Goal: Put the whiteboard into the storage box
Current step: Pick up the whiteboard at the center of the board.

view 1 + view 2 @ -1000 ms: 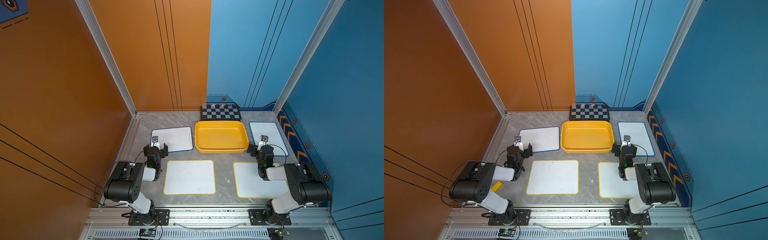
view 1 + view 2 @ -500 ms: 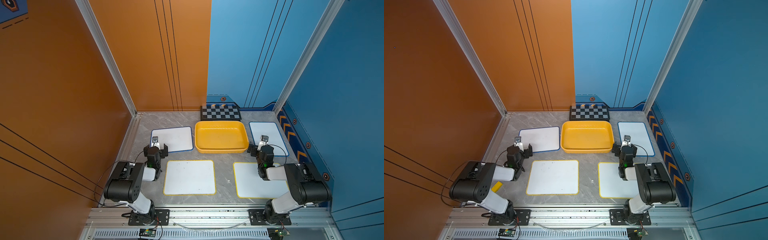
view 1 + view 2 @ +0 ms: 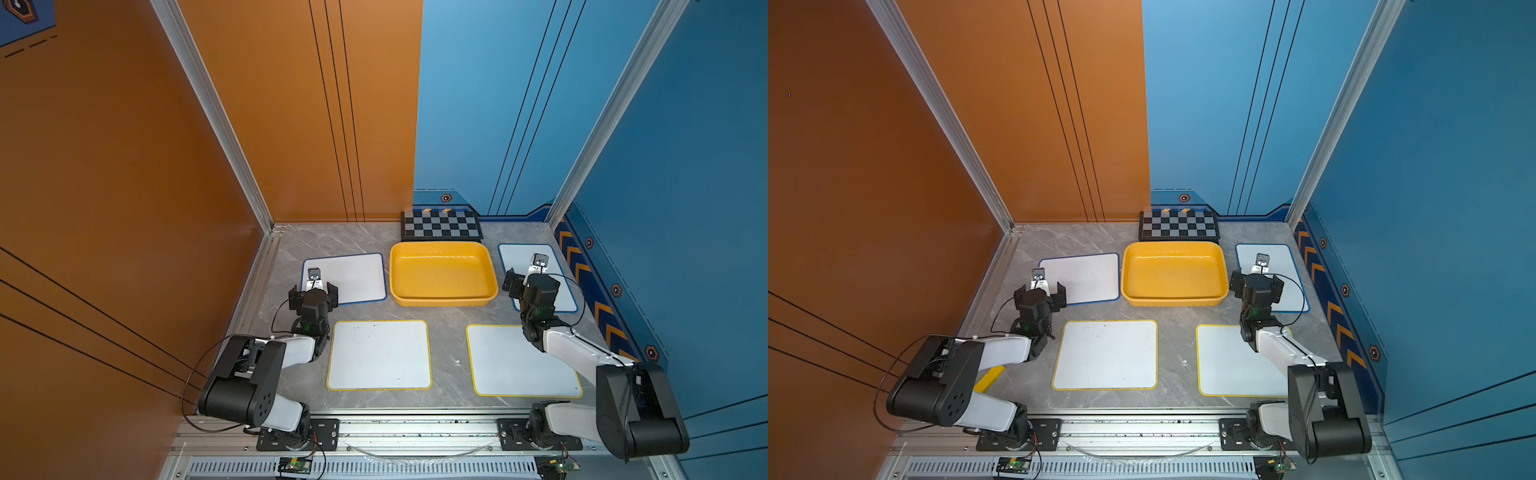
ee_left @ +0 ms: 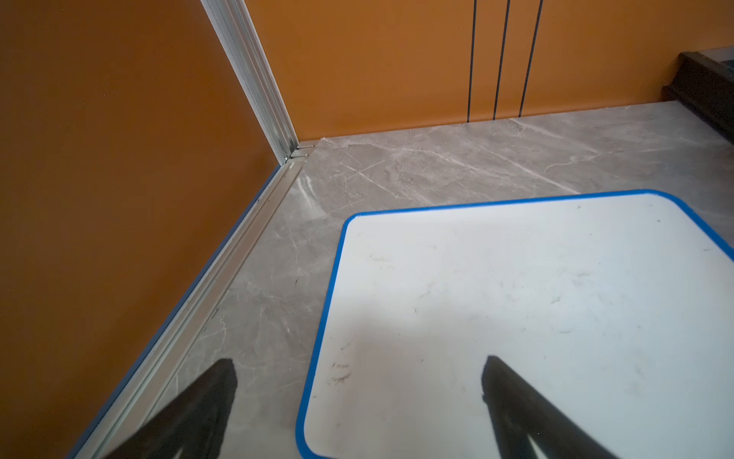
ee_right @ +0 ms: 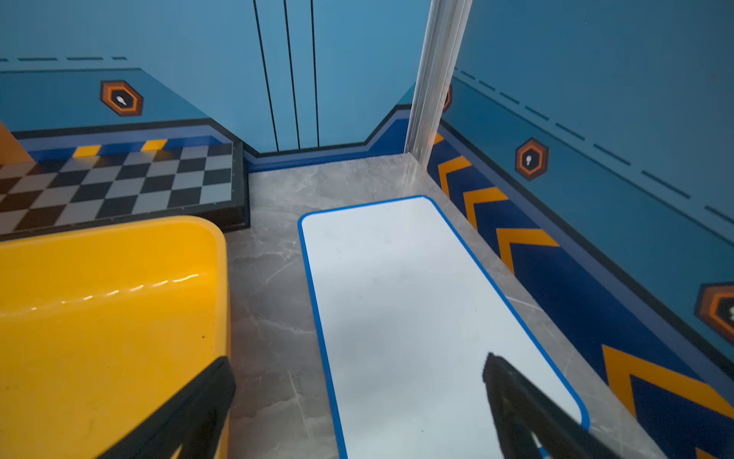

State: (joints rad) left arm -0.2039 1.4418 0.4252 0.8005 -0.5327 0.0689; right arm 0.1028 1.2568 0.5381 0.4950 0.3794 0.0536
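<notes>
The left gripper point(image 3: 312, 291) stands with its jaws spread wide and nothing between them. In the left wrist view it point(image 4: 357, 359) straddles the side border of the left blue-edged whiteboard point(image 4: 516, 298), 1 finger over the board and 1 over the bare marble tabletop point(image 4: 278, 278). The right gripper point(image 3: 1257, 279) is just as wide and just as empty. In the right wrist view it point(image 5: 356, 357) spans the strip of tabletop between the yellow storage box point(image 5: 220, 278) and the right blue-edged whiteboard point(image 5: 417, 318). Both top views show the storage box point(image 3: 442, 300) empty, set between those 2 boards with the checkerboard point(image 3: 440, 224) just behind it. Nearer the arm bases lie the middle yellow-edged whiteboard point(image 3: 380, 355) and the right yellow-edged whiteboard point(image 3: 511, 361), both flat on the tabletop. All 4 boards are outside the box, so the task looks to be at its opening step: approaching a first board, with no grasp made. The next move probably calls for 1 arm to commit to its blue-edged board. A sheet lying flush gives the fingers no edge to pinch from above, so a fingertip likely has to lift or tilt a border first. After that comes a short carry over the low box wall, with the board lowered level.
</notes>
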